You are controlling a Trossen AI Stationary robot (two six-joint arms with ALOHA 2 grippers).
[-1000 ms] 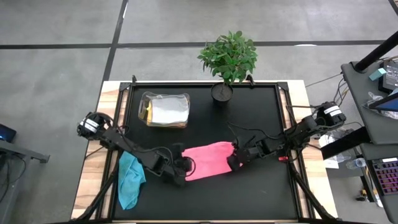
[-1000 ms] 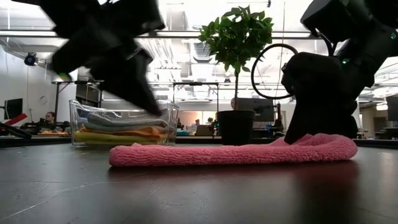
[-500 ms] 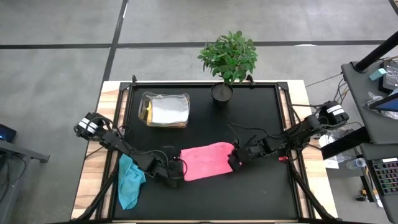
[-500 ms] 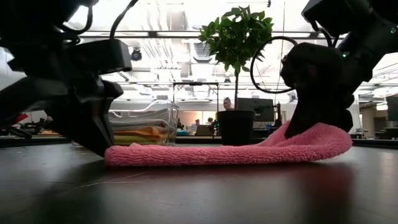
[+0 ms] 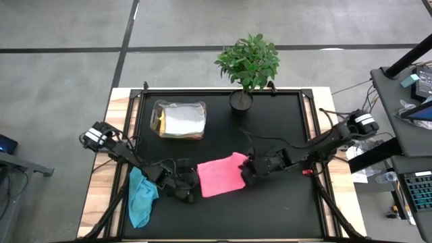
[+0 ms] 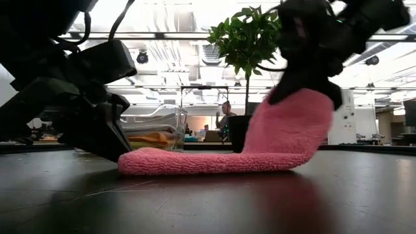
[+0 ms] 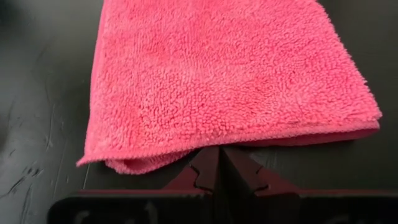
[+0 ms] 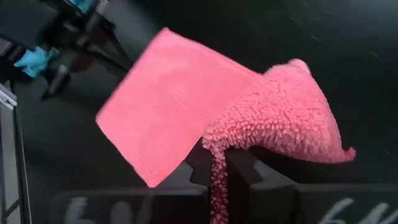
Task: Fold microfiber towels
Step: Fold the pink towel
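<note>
Right gripper (image 5: 247,173) is clamped shut on the right edge of the pink towel (image 5: 221,175), lifting that edge off the black table (image 5: 283,121) so it curls up and over; its arm stretches low across the mat from the right side. Left gripper (image 5: 190,183), fingers pressed together, sits at the towel's left edge, pinning a fold there. Left of the pink towel lies the teal towel (image 5: 140,196). Beyond it stand a clear box (image 5: 179,119) of cloths and a potted plant (image 5: 247,64).
</note>
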